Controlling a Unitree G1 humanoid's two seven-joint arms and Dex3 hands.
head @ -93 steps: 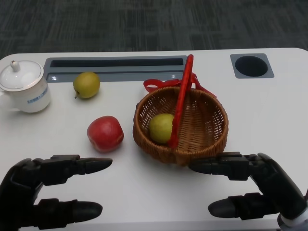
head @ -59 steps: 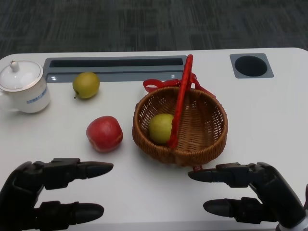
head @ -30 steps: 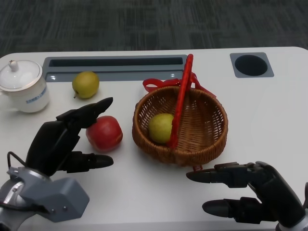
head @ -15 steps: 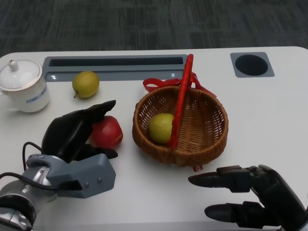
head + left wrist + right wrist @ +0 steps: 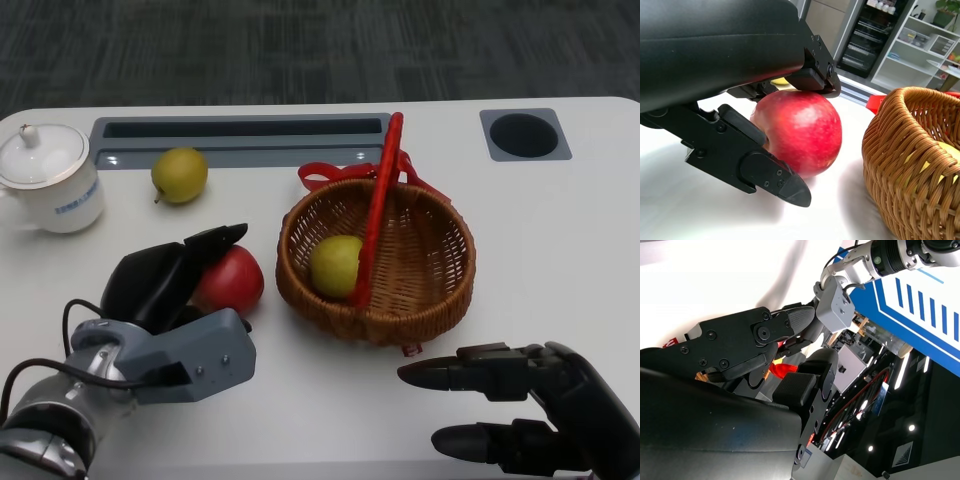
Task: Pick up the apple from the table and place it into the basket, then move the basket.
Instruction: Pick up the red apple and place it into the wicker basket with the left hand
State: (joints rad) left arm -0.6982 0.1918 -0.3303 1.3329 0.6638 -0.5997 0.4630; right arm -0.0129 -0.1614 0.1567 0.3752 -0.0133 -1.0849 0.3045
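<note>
A red apple (image 5: 236, 279) sits on the white table (image 5: 560, 250) just left of the wicker basket (image 5: 440, 292). My left hand (image 5: 165, 280) wraps it: one finger lies along its far side and the thumb presses its near side. The left wrist view shows this close up, with the fingers (image 5: 810, 75) on the apple (image 5: 802, 130) and the basket (image 5: 900, 170) beside it. The basket has a red handle (image 5: 378, 200) and holds a yellow-green fruit (image 5: 335, 265). My right hand (image 5: 530, 410) hovers open at the front right, short of the basket.
A white lidded cup (image 5: 48, 180) stands at the far left, with a second yellow-green fruit (image 5: 180, 175) beside it. A grey slot (image 5: 240, 135) runs along the back and a round recess (image 5: 525, 135) sits at the back right.
My left hand came down from the front edge, reached forward and took the apple between its fingers, nudging it slightly toward the basket. My right hand barely moved.
</note>
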